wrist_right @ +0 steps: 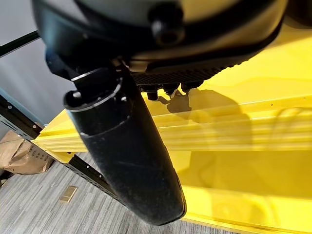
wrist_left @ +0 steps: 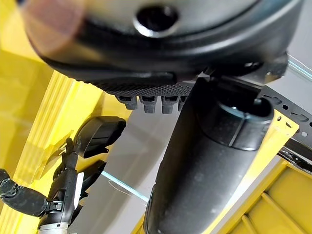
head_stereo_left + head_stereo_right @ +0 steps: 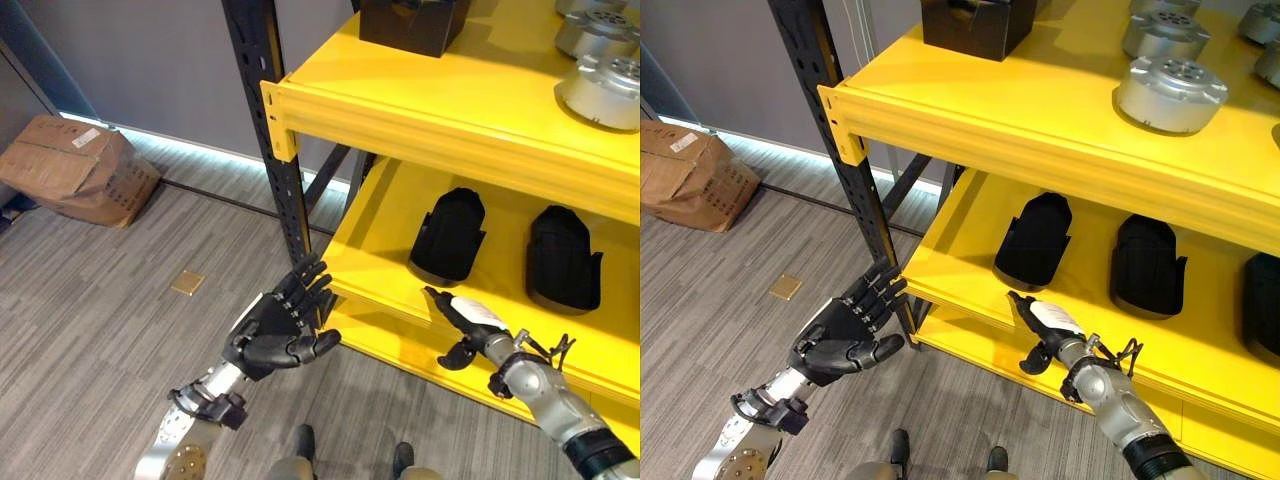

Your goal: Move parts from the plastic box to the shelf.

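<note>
- The yellow shelf [image 3: 470, 110] stood before me, dark rounded parts [image 3: 448, 235] lined up on its lower level, silver ones [image 3: 600, 90] above.
- My left hand [image 3: 275, 330] hung empty, fingers straight and apart, beside the black upright [image 3: 262, 120].
- My right hand [image 3: 462, 318], empty and open-fingered, hovered at the lower level's edge, likely free after a placement.

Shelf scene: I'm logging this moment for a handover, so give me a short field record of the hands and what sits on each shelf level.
left hand: open, holding nothing, raised beside the black upright in front of the shelf
right hand: open, holding nothing, at the front edge of the lower shelf
upper shelf: silver round parts and a black box
lower shelf: black moulded parts standing side by side
floor: a cardboard box on grey carpet
</note>
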